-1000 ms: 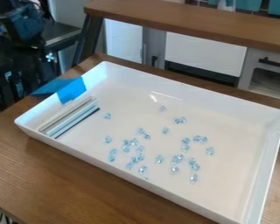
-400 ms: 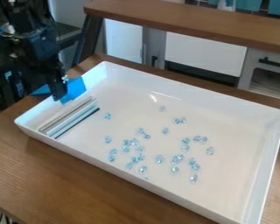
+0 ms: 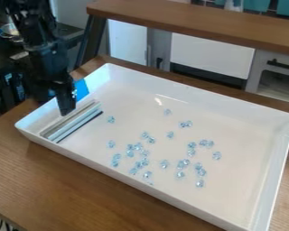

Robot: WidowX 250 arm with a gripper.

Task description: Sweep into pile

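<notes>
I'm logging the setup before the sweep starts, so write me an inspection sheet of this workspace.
Surface: brown wooden table bearing a white tray.
Job's things: small clear bluish pieces lie scattered over the tray floor, not in one pile; a long, bar-like tool lies inside, along the tray's end at picture left.
Clutter: nothing seen among the pieces; blue tape on the tray wall.
Gripper: hangs at the tray's left end, by the tool's far part.
Cables: thin dark strands, apparently cables, below the table at lower left.
Surroundings: wooden counter and white cabinet front behind.
</notes>
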